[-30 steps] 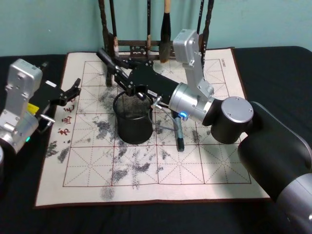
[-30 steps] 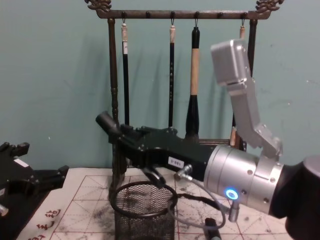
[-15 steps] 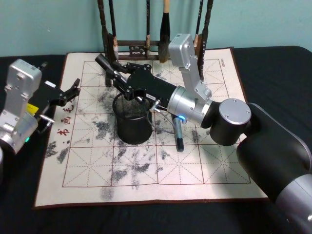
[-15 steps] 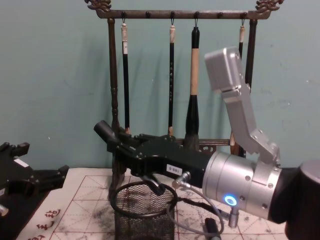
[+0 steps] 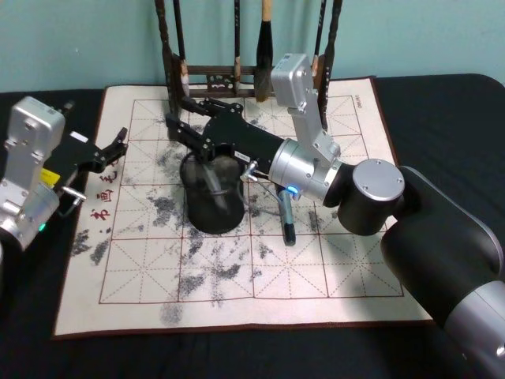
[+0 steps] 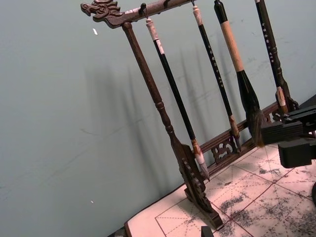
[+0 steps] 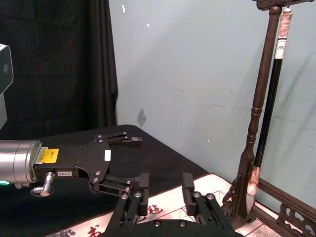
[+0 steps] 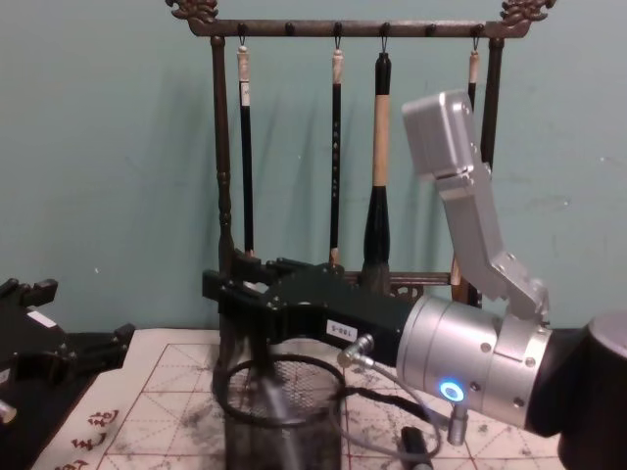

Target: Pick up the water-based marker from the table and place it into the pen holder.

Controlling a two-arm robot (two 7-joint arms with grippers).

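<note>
The pen holder (image 5: 215, 212), a black mesh cup, stands on the calligraphy mat. Inside it a pale blurred streak slants downward, which is the water-based marker (image 5: 211, 186), free of any fingers. From the chest the same marker (image 8: 277, 411) shows through the mesh of the pen holder (image 8: 240, 431). My right gripper (image 5: 180, 113) hovers just above the cup's far rim, open and holding nothing. In the right wrist view its two fingers (image 7: 141, 183) stand apart with air between them. My left gripper (image 5: 117, 145) rests open at the mat's left edge, away from the cup.
A second dark marker (image 5: 288, 218) lies on the mat just right of the cup, under my right arm. The tall wooden brush rack (image 5: 237, 75) with hanging brushes (image 8: 380, 157) stands close behind the cup. The ink-stained mat (image 5: 237, 292) has open space toward the front.
My right gripper held the marker slanted over the cup, then opened. The marker has dropped out of the fingers into the pen holder. The left arm stayed put.
</note>
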